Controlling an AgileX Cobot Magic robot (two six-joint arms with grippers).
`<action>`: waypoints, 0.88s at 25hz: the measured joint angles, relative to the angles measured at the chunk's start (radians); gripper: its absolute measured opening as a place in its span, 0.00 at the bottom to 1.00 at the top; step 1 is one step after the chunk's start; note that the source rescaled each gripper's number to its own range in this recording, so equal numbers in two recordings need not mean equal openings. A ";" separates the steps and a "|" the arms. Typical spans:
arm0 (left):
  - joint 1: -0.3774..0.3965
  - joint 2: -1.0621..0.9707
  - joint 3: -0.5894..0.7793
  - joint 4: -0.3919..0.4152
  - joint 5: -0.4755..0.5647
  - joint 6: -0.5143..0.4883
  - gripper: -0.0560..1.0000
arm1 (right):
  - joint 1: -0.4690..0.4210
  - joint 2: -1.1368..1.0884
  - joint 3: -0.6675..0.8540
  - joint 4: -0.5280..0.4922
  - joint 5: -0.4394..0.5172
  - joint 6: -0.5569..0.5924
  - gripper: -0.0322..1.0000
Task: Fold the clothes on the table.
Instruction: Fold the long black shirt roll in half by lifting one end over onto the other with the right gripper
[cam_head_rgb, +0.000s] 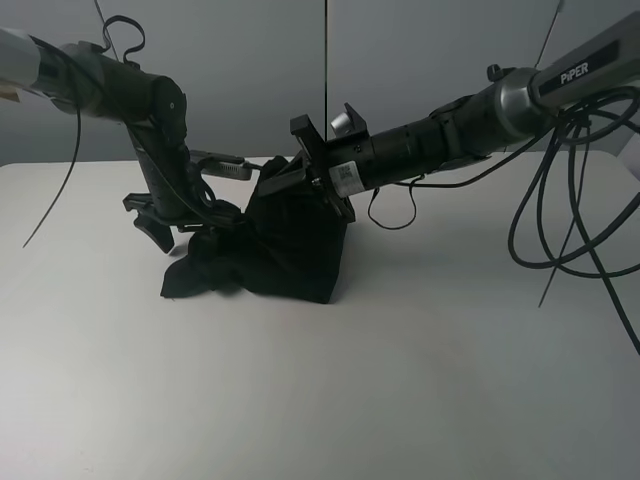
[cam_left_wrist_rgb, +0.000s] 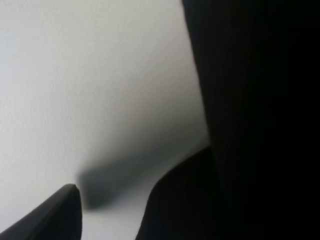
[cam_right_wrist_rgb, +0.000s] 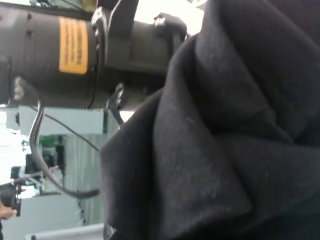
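Fold barely begun: clothes (cam_head_rgb: 285, 250) bunched in a heap at frame centre on the worktop (cam_head_rgb: 400, 380), top edge hoisted by right fingers (cam_head_rgb: 278, 180) clenched on it, left fingers (cam_head_rgb: 155, 230) at heap's left, wide open, no flat fold yet.

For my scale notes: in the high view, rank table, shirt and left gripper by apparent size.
Largest: table, filling most of the view.
Then: shirt, bunched at centre.
Smallest: left gripper, partly blending with the shirt, yet clearly smaller.
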 joint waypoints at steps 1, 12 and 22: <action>0.000 0.000 0.000 0.000 0.000 0.000 1.00 | 0.000 0.007 0.000 0.018 0.000 -0.012 0.15; 0.005 -0.007 0.004 -0.058 0.002 0.061 1.00 | 0.000 0.039 0.000 0.060 0.008 -0.058 0.15; 0.022 -0.076 -0.103 -0.121 0.109 0.097 1.00 | 0.000 0.041 0.000 0.077 0.026 -0.060 0.15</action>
